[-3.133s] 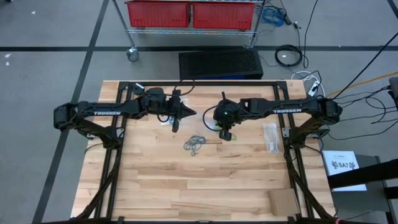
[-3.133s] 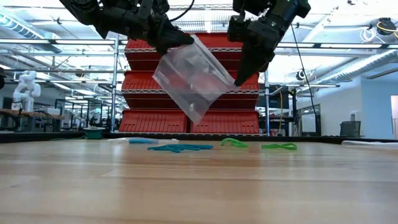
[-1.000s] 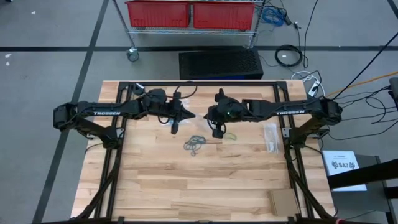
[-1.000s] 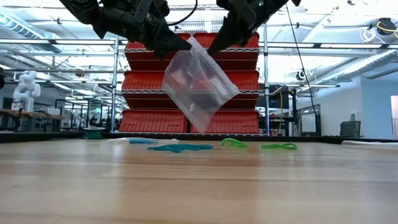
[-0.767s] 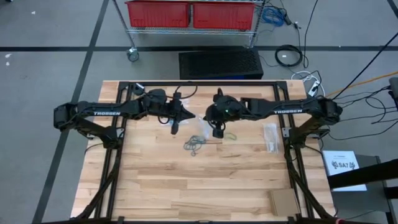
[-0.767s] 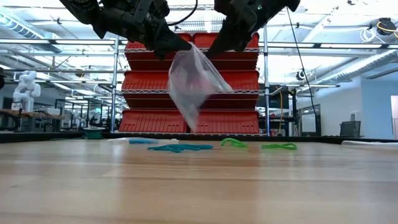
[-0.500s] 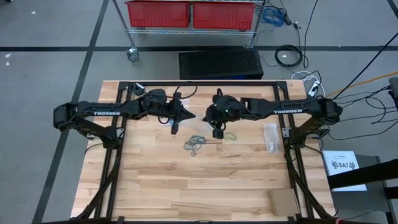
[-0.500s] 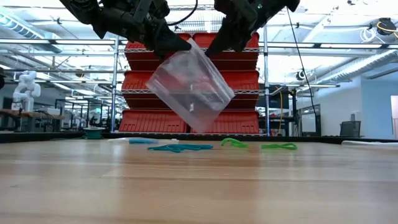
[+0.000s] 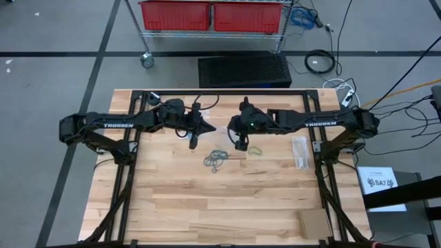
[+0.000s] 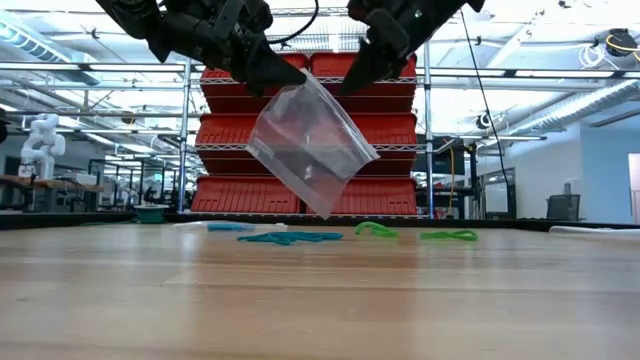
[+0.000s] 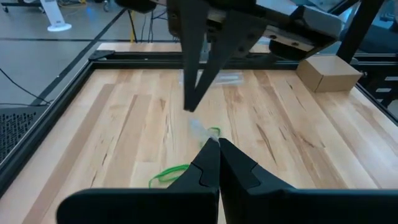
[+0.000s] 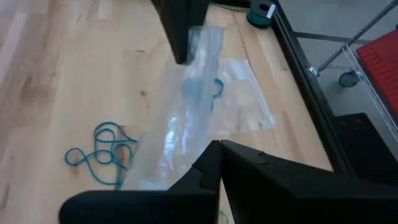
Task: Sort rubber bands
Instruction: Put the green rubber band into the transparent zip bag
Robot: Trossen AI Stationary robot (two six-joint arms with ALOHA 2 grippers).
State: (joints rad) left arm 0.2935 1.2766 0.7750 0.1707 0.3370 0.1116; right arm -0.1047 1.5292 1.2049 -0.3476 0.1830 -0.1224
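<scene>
A clear plastic bag [image 10: 312, 148] hangs above the table's middle, with my left gripper [image 10: 300, 72] shut on it. My right gripper [image 10: 347, 86] is shut, its tip right by the bag's upper edge. Rubber bands lie loose on the wood below. There is a grey-blue tangle [image 9: 216, 160] and a green band [image 9: 255, 149]. The low view shows them as a teal bunch [image 10: 290, 237] and green loops [image 10: 375, 230]. The right wrist view shows the teal tangle [image 12: 102, 152] beside the hanging bag [image 12: 186, 106]. My left gripper pinches the bag's top corner [image 10: 310, 78] between its two fingers. The fingers come slanting down from the table's left side. The bag hangs tilted below them, clear of the table. My right gripper's tip stands at the bag's upper edge [image 11: 198, 127]; I cannot tell whether it touches it.
A second clear bag [image 12: 242, 99] lies flat on the wood under the left arm, with a teal band [image 12: 216, 87] at it. More clear bags [image 9: 300, 151] lie at the right, and a cardboard box [image 9: 313, 222] sits near the front right corner. Black frame rails border the table.
The hanging bag has twisted below my left gripper. It showed narrow and edge-on, then swung round and now shows its broad side again. Its top corner has stayed at the fingers. Both grippers are shut; the left has stayed about in place, while the right has risen and turned.
</scene>
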